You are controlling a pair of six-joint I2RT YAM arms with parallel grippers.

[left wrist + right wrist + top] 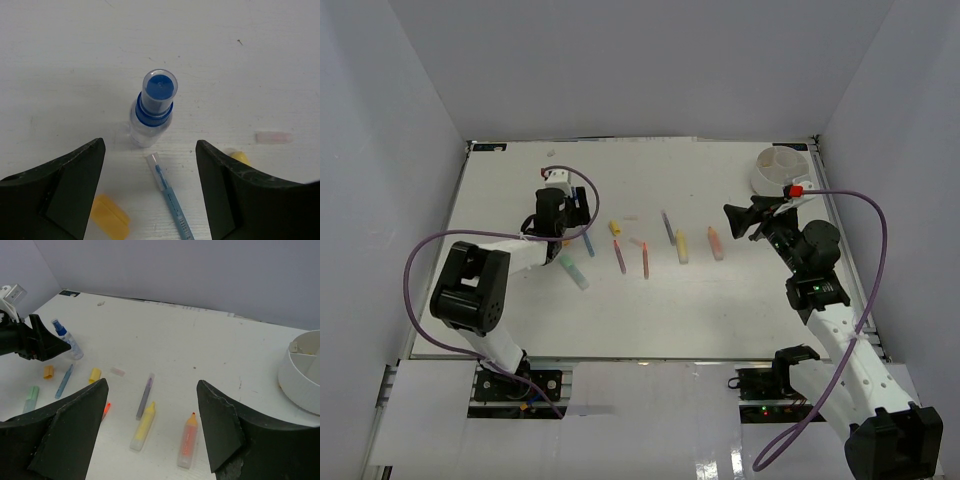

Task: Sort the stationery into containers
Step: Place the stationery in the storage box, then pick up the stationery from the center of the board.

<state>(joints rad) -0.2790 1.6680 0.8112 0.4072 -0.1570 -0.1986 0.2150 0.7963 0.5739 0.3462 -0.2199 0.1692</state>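
Left wrist view: my left claw [150, 192] is spread wide, with the blue-capped bottle [151, 111] standing on the counter [250, 75] at 12 o'clock, just beyond the tips. A blue pen [170, 197] lies between them. My right claw [152, 427] is spread too, the white tub [302, 372] at its 2 o'clock.

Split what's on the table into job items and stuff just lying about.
Job items: blue-capped bottle, blue pen, purple pen, yellow highlighter, orange highlighter, green highlighter, yellow erasers, white tub.

Lying about: small pink eraser.
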